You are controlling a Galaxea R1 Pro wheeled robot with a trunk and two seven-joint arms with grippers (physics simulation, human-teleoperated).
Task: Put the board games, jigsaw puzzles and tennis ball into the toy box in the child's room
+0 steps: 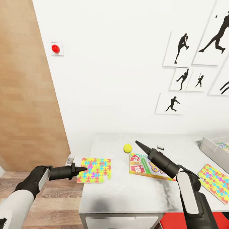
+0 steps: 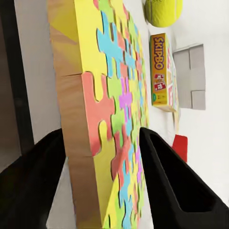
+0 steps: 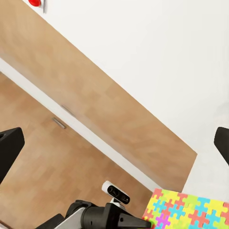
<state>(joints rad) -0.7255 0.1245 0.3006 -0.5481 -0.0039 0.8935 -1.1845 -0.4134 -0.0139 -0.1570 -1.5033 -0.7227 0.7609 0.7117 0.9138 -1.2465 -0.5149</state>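
Multicoloured jigsaw puzzle [image 1: 94,170], yellow tennis ball [image 1: 127,148], red-green board game [image 1: 148,166], black left pincer [image 1: 81,169]

My right arm [image 1: 187,189] covers the far right corner of the board game [image 1: 148,166]. The toy box [image 1: 216,146] and second jigsaw puzzle [image 1: 216,182] run off the head view's right edge. I can't identify the small object [image 1: 160,146] behind the game; it's too small.

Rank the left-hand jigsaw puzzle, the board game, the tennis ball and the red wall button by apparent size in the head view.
1. board game, slightly larger though partly hidden by the arm
2. jigsaw puzzle, close to it
3. tennis ball
4. red button, nearly ball-sized but farther away
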